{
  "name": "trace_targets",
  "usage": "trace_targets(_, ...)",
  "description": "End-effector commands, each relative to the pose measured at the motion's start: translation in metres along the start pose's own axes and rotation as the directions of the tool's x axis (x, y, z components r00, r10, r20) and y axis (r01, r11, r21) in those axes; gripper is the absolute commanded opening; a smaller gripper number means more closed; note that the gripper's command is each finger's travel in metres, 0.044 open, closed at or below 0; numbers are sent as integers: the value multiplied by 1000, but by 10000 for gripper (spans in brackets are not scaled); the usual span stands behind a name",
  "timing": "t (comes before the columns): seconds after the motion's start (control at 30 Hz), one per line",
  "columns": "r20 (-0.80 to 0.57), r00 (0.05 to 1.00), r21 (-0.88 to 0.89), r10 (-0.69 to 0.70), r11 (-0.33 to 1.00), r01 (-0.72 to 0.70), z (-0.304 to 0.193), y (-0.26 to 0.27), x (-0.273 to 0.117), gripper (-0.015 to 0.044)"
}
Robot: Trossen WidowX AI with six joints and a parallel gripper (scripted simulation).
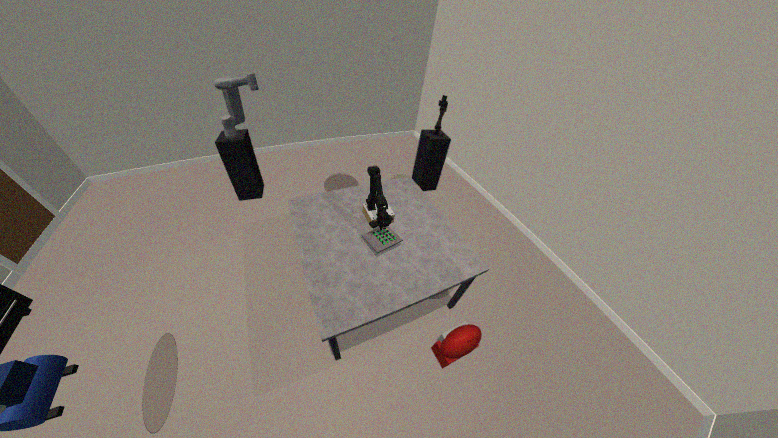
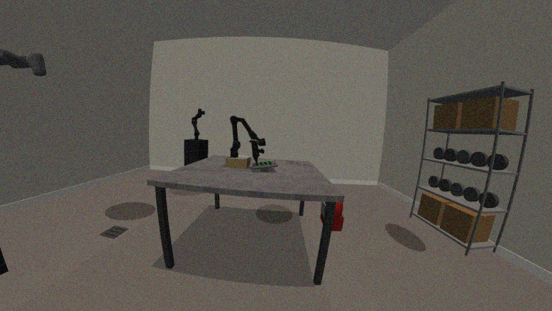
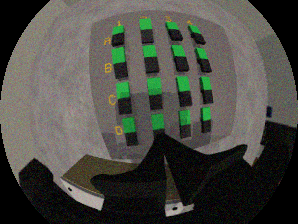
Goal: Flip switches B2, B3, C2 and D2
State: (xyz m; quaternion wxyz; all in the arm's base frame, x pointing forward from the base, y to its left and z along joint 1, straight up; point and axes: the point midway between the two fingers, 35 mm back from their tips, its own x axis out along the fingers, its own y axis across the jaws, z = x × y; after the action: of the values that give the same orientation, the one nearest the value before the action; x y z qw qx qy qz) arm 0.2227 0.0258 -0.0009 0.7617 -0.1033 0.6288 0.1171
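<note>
Closed fingers hover above the panel (image 3: 100, 83) (near edge), with switch rows crowding beneath.

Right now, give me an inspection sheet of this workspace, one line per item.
Surface: grey mottled table on dark legs.
Job's things: grey switch panel, four rows by four columns of green-and-black rocker switches, row letters along its left side.
Clutter: tan box beside the panel at the arm's base.
Claw: claw shut, holding nothing, tips at the panel's near edge by row D.
Cables: nothing seen.
Surroundings: two pedestals with other arms, metal shelf of boxes and dark balls, red object on the floor.
</note>
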Motion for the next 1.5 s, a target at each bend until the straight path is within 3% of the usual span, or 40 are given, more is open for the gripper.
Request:
trace_targets(0.0,-5,1000,0,4,1000,-4,-1,1,2,0)
trace_targets(1.27,-5,1000,0,4,1000,-4,-1,1,7,0)
trace_targets(1.47,-30,1000,0,4,1000,-4,2,0,-57,0)
